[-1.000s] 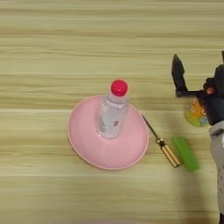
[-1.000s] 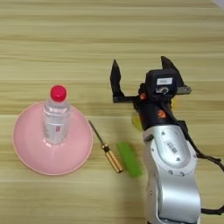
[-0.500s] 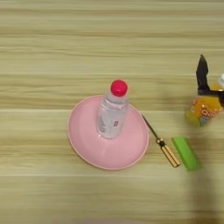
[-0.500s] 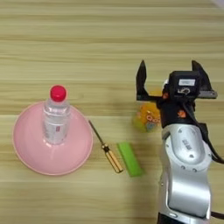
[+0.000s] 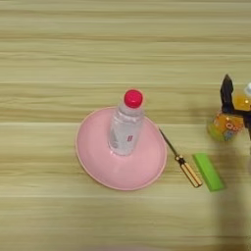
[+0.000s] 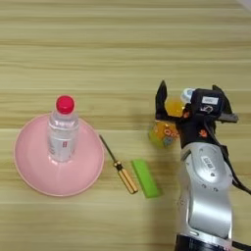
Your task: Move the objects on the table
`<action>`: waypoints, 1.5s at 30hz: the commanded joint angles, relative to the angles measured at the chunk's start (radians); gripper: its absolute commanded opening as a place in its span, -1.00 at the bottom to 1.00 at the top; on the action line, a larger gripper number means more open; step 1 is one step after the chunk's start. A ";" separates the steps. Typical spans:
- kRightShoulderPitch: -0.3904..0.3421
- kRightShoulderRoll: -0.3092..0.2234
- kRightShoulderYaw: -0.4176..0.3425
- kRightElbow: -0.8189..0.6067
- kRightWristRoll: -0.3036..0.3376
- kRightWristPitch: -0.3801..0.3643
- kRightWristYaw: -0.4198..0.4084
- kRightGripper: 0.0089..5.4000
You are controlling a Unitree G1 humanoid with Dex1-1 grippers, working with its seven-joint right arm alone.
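Table [image 6: 122, 49] of streaked light-brown wood carries, from big to small, a pink plate [image 6: 29, 174] on my left with the clear red-capped bottle [image 6: 62, 130] upright in it, then the small orange-juice bottle [image 6: 166, 125] standing between my spread, unclenched black fingers, touching the left one. My gripper [image 6: 188, 100] and silver forearm [image 6: 206, 191] show whole only in the right eye view; the left eye view catches just one finger [image 5: 226, 93]. Between plate and juice bottle lie a green block [image 6: 145, 177] and a screwdriver [image 6: 120, 166].

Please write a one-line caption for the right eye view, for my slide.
Right end effector straddling a small orange-juice bottle; red-capped clear bottle stands upright on a pink plate.
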State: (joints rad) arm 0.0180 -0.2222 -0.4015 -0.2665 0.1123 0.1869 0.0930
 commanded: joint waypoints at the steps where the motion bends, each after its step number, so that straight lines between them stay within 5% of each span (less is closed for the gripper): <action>1: -0.058 -0.036 -0.020 -0.011 0.009 -0.027 -0.018 0.99; 12: -0.070 -0.053 -0.022 0.136 -0.031 -0.077 -0.049 0.99; 34: -0.094 -0.037 0.003 0.257 0.017 -0.105 -0.019 0.99; 45: -0.128 -0.048 0.021 0.404 0.019 -0.218 0.003 0.35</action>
State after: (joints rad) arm -0.0513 -0.2309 -0.3869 0.1643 0.1419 0.0219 0.0939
